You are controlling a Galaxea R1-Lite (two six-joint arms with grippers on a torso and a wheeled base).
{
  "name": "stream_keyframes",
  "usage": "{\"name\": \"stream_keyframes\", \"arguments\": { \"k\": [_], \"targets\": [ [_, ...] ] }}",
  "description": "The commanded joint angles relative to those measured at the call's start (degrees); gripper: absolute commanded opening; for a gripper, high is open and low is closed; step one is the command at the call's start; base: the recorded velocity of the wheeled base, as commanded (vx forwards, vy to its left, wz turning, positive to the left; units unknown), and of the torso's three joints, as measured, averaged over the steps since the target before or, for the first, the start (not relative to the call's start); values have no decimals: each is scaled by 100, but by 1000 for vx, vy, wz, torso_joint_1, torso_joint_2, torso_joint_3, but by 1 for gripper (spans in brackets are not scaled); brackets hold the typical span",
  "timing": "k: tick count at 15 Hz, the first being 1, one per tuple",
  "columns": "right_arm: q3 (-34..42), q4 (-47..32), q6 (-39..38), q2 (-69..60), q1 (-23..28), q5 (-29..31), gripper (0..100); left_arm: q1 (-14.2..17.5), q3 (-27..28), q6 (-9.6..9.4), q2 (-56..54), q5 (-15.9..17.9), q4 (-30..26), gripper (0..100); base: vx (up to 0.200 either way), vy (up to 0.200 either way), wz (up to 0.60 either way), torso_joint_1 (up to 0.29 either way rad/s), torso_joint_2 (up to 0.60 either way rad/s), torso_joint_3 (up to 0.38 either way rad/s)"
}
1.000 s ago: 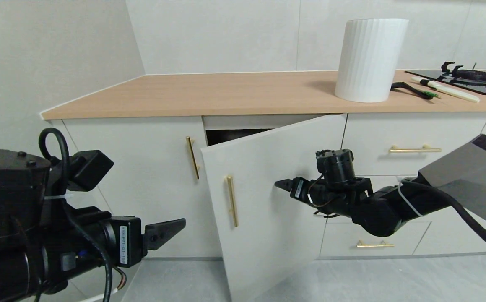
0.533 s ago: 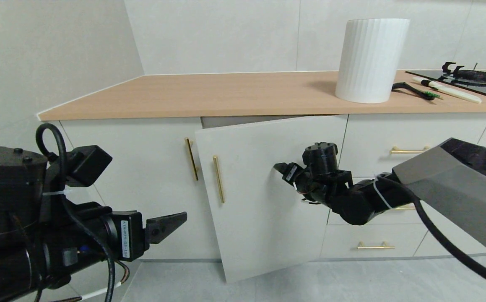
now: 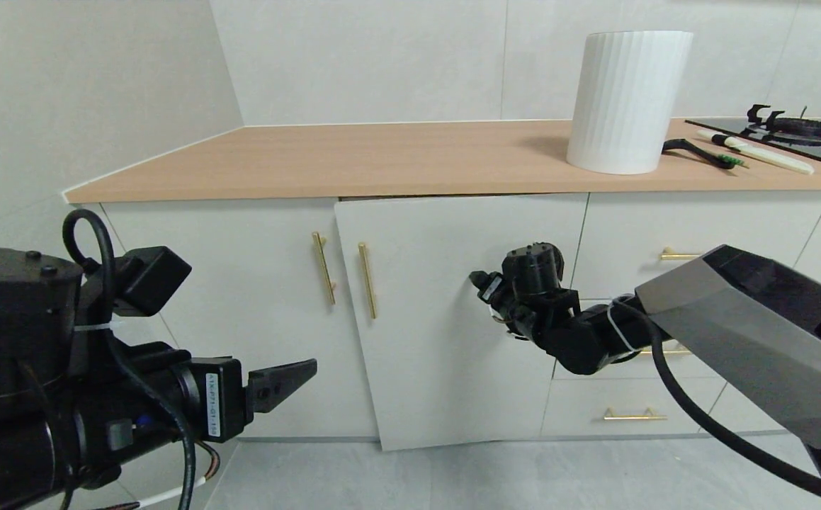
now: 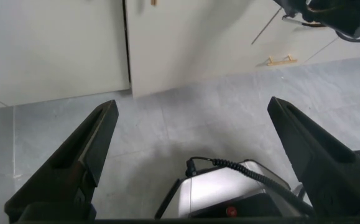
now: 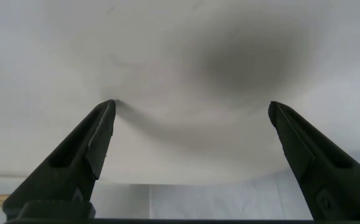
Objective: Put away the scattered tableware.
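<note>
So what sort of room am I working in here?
Most likely a home-style kitchen: a wooden counter over white cabinets with brass handles, a gas hob at the counter's right end, and utensils lying beside it.

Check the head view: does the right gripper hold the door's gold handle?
No, the right gripper is at the plain face of the door, apart from its gold handle.
</note>
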State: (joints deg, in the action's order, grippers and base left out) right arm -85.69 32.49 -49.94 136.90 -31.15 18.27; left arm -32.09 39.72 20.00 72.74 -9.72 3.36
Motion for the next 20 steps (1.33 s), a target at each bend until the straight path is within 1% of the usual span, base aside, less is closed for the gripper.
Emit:
{"name": "stream_keyframes", "arguments": {
  "k": [1, 4, 8, 10, 12, 13, 15, 16, 18, 20],
  "targets": [
    [-203, -85, 2, 205, 82, 80, 100, 1, 1, 3, 12, -4, -2, 100, 0, 0, 0, 0, 0, 0],
    [-589, -463, -6, 364, 258, 238, 100, -8, -34, 3, 12, 5, 24, 100, 0, 0, 0, 0, 0, 0],
    [-651, -463, 2, 372, 329, 256, 100, -8, -43, 3, 21, 5, 50, 100, 0, 0, 0, 0, 0, 0],
    [-493, -463, 2, 197, 302, 273, 100, -8, -43, 3, 12, 5, 50, 100, 0, 0, 0, 0, 0, 0],
    [289, -419, 46, -586, 56, 115, 100, -8, -43, 3, -6, 5, 59, 100, 0, 0, 0, 0, 0, 0],
    [703, -340, 204, -1069, -102, 89, 100, -8, -34, 3, -23, 5, 59, 100, 0, 0, 0, 0, 0, 0],
    [1617, 170, 758, -2027, -375, -52, 100, 1, -25, 3, -85, -4, 226, 100, 0, 0, 0, 0, 0, 0],
    [2153, 460, 1145, -2537, -489, -96, 100, 1, -17, -5, -190, -4, 437, 100, 0, 0, 0, 0, 0, 0],
    [3181, 1093, 1830, -3600, -524, -87, 100, 211, -17, -32, -559, 5, 841, 100, 0, 0, 0, 0, 0, 0],
    [4288, 1172, 2613, -4804, -524, -52, 100, 220, 36, -58, -1043, 22, 850, 100, 0, 0, 0, 0, 0, 0]
  ]
}}
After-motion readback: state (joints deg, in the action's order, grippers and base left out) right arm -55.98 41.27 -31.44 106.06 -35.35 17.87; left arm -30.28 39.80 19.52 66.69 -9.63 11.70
